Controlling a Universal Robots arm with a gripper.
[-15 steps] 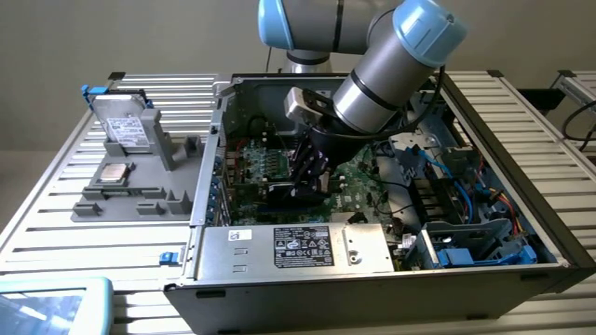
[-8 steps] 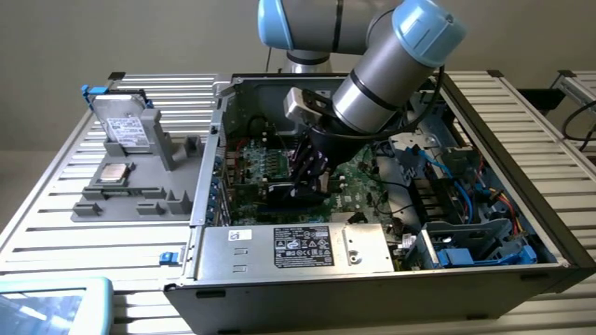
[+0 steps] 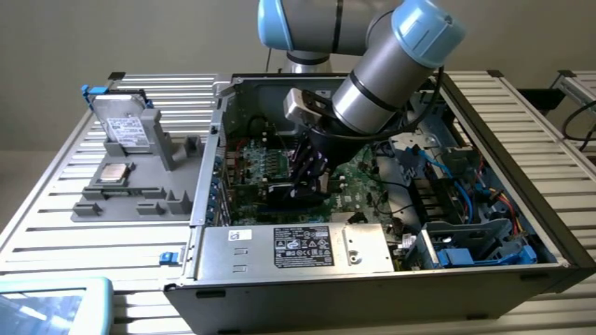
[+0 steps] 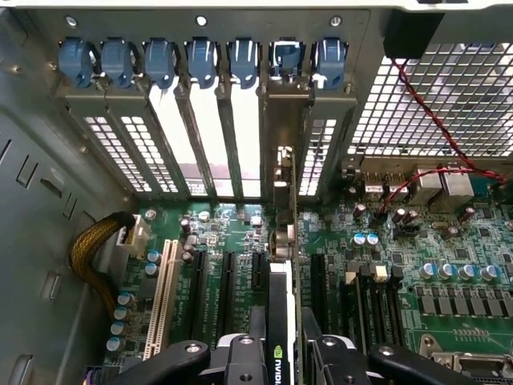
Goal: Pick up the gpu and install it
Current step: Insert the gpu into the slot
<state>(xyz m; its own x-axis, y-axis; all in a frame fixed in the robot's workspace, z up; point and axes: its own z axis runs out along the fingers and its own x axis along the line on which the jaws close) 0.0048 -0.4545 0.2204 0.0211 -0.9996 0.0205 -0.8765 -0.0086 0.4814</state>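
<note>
An open computer case lies on a slatted table, its inside facing up. In it sit a green motherboard, a silver power supply along the near wall, and blue-and-black cabling on the exterior view's right. The gripper reaches down into the case with its fingers pinching the gpu, which stands on edge over the motherboard's expansion slots, its bracket end toward the case's rear slot openings with blue clips. On the exterior view's left, a grey parts tray holds a hard drive standing upright and a processor chip lying flat.
</note>
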